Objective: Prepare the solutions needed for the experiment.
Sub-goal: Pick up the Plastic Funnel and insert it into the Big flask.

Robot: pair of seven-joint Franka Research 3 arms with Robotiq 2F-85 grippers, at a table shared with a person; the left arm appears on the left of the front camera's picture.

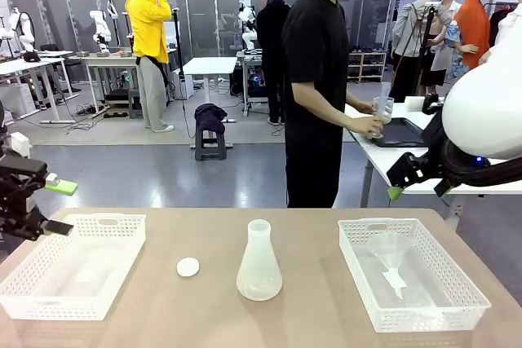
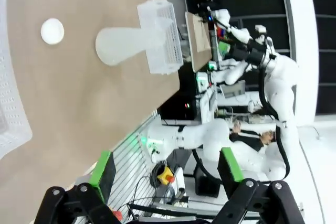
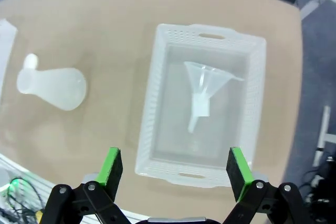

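Funnel (image 3: 201, 90) lies stem-nearward in right basket (image 3: 210, 31), below spread right jaws (left jaws also spread, well apart); Erlenmeyer flask (image 1: 259, 270) upright at worktop (image 1: 310, 319) centre.

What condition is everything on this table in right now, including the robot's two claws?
Translucent white plastic conical flask: upright, unstoppered, mid-table.
Small white round stopper: lying flat on the table, left of the flask.
Clear plastic funnel: on its side inside the right white perforated basket.
Left gripper: open, holding nothing.
Right gripper: open, holding nothing, above that basket.
Clear beaker: held by the person at a far table.
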